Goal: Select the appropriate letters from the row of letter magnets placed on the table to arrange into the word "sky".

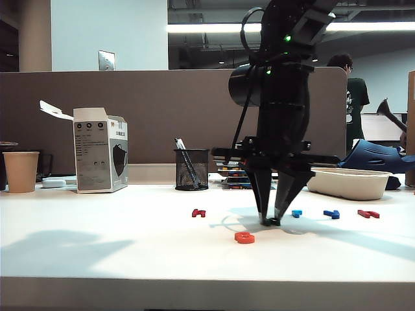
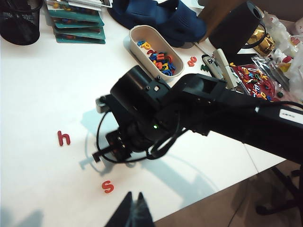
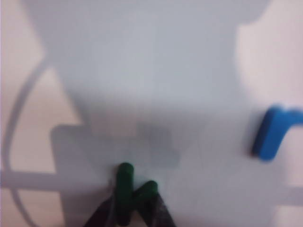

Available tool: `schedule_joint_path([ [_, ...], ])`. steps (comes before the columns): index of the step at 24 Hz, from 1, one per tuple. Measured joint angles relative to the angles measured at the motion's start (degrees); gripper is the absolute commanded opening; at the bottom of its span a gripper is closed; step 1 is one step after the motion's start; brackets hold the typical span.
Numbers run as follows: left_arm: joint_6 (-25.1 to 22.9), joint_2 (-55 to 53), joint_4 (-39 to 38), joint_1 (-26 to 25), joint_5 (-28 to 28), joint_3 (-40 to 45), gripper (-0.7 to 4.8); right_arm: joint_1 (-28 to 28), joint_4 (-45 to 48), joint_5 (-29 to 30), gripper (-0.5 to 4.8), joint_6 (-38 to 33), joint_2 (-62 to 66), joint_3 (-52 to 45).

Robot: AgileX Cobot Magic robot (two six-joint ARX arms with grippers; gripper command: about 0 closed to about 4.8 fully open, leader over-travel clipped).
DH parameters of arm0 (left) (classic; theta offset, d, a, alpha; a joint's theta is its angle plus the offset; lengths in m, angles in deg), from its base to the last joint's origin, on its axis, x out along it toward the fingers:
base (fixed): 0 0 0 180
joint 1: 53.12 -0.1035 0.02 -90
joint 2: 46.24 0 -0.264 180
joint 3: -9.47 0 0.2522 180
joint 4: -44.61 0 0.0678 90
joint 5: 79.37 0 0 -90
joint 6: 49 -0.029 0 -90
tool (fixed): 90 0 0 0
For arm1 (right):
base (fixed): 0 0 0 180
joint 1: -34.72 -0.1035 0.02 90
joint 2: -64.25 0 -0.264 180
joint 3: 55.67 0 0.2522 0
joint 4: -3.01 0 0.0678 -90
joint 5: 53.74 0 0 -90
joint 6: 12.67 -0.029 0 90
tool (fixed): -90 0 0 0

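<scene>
Green letter magnet (image 3: 127, 193) sits pinched between your right gripper's (image 3: 128, 210) dark fingertips; you only see this in the right wrist view, where the jaws close on its strokes right at the white table (image 3: 142, 71). The exterior view hides the letter almost entirely: there your right gripper (image 1: 270, 220) points straight down with its tips meeting the tabletop (image 1: 130, 253), and only a dark speck shows between them.

Just beside the gripper, toward the front edge of the table, lies the orange-red "s" (image 1: 244, 238). On the gripper's other side, farther along the row, you have the light blue magnet (image 1: 296, 212), then the dark blue one (image 1: 332, 214), then the red one (image 1: 367, 213). The dark red "h" (image 1: 198, 212) lies well apart on the opposite side.

The left wrist view gives you what the others lack: the readable shapes of the "h" (image 2: 63, 138) and "s" (image 2: 108, 186), and the right arm seen from above, covering the green letter. Your left gripper (image 2: 133, 210) hangs high above the table, well away from the "s", its fingertips close together with nothing between them.
</scene>
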Motion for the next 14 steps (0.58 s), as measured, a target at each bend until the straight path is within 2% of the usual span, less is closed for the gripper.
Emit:
schedule_joint_path([
  [5, 0.0, 0.0, 0.0, 0.0, 0.0, 0.0, -0.05, -1.2, -3.7, 0.2, 0.81, -0.2, -2.0, -2.4],
  [14, 0.0, 0.0, 0.0, 0.0, 0.0, 0.0, -0.05, -5.0, -2.3, -1.3, 0.82, -1.9, -4.6, -7.5],
])
